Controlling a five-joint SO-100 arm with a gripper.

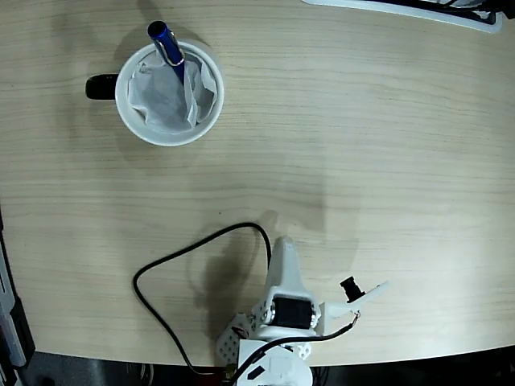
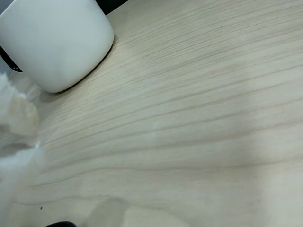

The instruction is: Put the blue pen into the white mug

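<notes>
The white mug (image 1: 169, 92) stands at the table's upper left in the fixed view, its black handle (image 1: 101, 86) pointing left and crumpled white paper inside. The blue pen (image 1: 167, 45) stands tilted in the mug, silver clip end sticking up over the far rim. My gripper (image 1: 282, 244) is folded back low near the table's bottom edge, far from the mug, its fingers together in one narrow tip with nothing held. The wrist view shows the mug's outer wall (image 2: 57, 42) at top left and a blurred white finger (image 2: 16, 118) at the left edge.
A black cable (image 1: 173, 261) loops over the wooden table left of the arm base (image 1: 278, 354). A white-edged object (image 1: 418, 12) lies along the top right edge. A dark object (image 1: 10, 314) sits at the left edge.
</notes>
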